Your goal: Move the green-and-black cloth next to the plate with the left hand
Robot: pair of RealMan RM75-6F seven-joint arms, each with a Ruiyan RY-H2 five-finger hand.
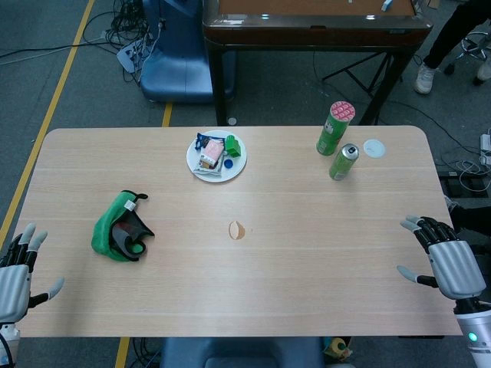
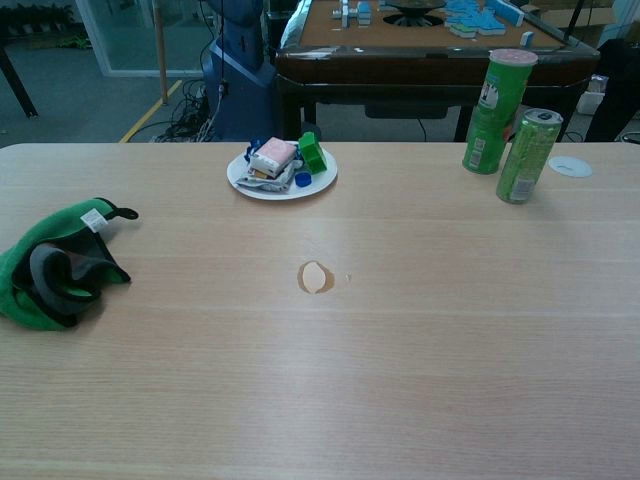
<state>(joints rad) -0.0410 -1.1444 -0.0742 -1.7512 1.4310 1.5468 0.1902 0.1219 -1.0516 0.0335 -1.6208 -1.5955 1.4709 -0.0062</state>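
Observation:
The green-and-black cloth (image 1: 120,227) lies crumpled on the left part of the table, also seen at the left edge of the chest view as the cloth (image 2: 55,265). The white plate (image 1: 195,165) with small packets and a green piece stands at the back centre; the plate (image 2: 240,178) is well apart from the cloth. My left hand (image 1: 17,272) hovers at the table's front left corner, fingers spread, holding nothing, a short way left of the cloth. My right hand (image 1: 446,259) is at the front right edge, fingers apart and empty.
A tall green can (image 1: 334,129), a shorter green can (image 1: 343,162) and a white lid (image 1: 374,148) stand at the back right. A small brown mark (image 1: 236,230) sits mid-table. Behind the table are a dark table (image 1: 314,31) and a blue chair (image 1: 173,61).

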